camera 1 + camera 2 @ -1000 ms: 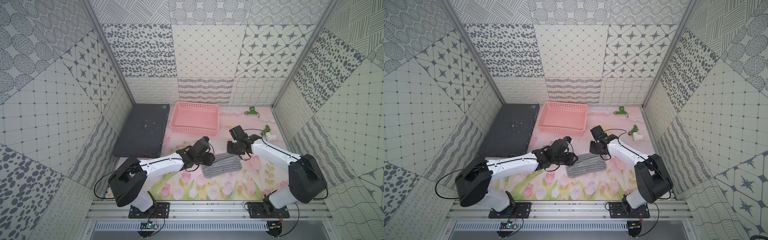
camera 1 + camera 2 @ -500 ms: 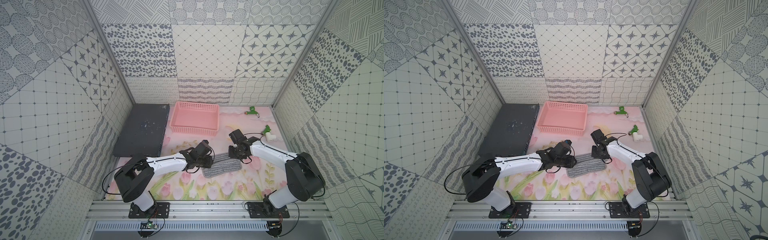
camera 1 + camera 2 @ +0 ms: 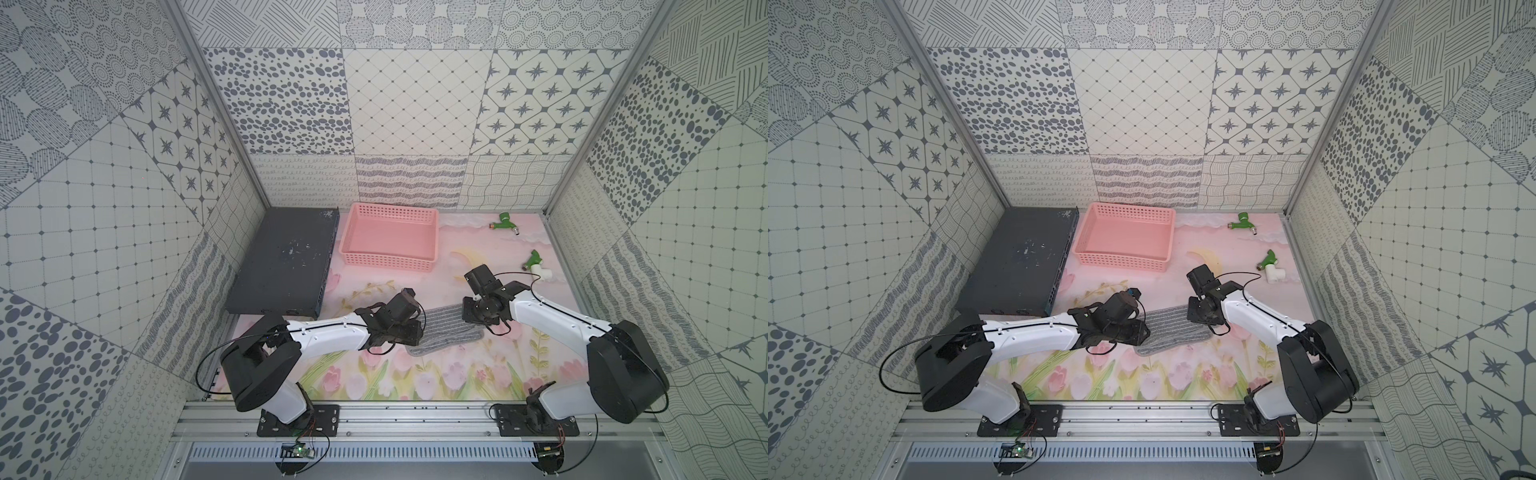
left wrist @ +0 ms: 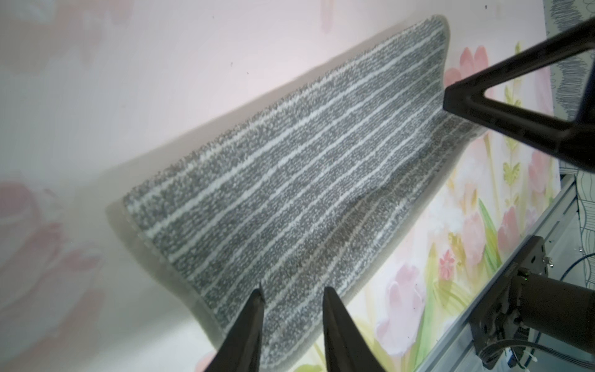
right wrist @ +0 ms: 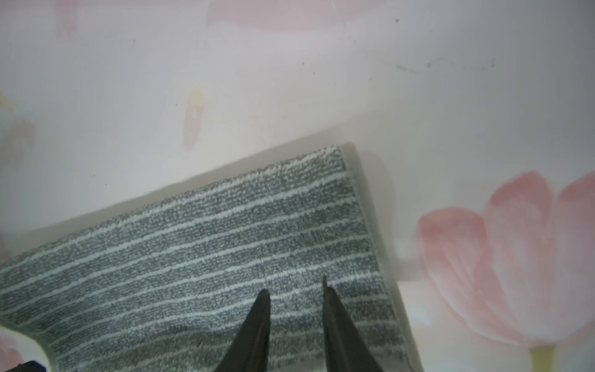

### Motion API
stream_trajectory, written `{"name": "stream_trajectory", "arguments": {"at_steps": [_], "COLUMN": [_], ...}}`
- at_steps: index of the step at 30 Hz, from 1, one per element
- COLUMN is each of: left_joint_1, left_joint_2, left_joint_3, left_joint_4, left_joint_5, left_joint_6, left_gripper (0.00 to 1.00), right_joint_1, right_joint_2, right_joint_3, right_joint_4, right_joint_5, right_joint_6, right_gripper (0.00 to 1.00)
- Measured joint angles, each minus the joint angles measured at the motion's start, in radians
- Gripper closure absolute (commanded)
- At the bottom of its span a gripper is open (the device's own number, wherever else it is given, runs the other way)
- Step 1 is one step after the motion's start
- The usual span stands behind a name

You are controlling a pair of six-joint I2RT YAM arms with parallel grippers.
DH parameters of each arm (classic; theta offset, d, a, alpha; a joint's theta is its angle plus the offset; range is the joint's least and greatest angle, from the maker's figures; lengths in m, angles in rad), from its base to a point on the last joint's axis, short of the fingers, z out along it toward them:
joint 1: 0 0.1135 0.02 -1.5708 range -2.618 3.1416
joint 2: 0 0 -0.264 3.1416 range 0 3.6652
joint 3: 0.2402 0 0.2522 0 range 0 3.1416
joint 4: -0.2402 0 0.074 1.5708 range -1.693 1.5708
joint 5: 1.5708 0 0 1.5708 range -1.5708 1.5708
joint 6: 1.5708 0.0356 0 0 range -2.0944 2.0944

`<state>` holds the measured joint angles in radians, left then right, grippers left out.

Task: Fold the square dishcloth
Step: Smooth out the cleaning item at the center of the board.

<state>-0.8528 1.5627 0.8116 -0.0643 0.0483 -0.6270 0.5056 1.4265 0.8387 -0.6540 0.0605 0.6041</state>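
mid mat, a touch toward 6 o'clock in both top views: square dishcloth (image 3: 446,330) (image 3: 1173,332), grey with thin whitish stripes, doubled into a long band, flat on the flowered mat (image 3: 415,380). long axis roughly 8 to 2 o'clock. slight wrinkle near the middle, seen in left wrist view (image 4: 289,193). darker hem along the short end in right wrist view (image 5: 209,257).

at the band's 9 o'clock end: left gripper (image 4: 291,291), fingers a little spread, low over the cloth, stripes visible through the gap, nothing pinched. contact of tips with cloth: cannot tell.

at the band's 2 o'clock corner: right gripper (image 5: 294,286), fingers likewise a little spread, cloth visible between them, nothing pinched. same gripper also in left wrist view, low at the far end of the band.

at 11 o'clock of the cloth, well apart: pink basket (image 3: 388,264). at 10 o'clock, just beside the basket: flat dark grey box (image 3: 286,266). at 1 to 2 o'clock, near the far right edge of the mat: two green fittings (image 3: 505,220) (image 3: 534,264), well apart from the cloth.
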Motion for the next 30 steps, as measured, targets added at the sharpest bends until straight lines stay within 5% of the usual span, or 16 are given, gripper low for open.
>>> {"name": "stream_trajectory", "arguments": {"at_steps": [30], "left_joint_1": [-0.020], "left_joint_2": [-0.043], "left_joint_3": [-0.091], "left_joint_4": [-0.016], "left_joint_5": [0.009], "left_joint_6": [-0.054], "left_gripper": [0.71], "right_joint_1": [0.000], "right_joint_2": [-0.027], "right_joint_3": [-0.121], "right_joint_4": [0.000], "right_joint_5": [0.069], "right_joint_6": [0.051], "right_gripper": [0.69]}}
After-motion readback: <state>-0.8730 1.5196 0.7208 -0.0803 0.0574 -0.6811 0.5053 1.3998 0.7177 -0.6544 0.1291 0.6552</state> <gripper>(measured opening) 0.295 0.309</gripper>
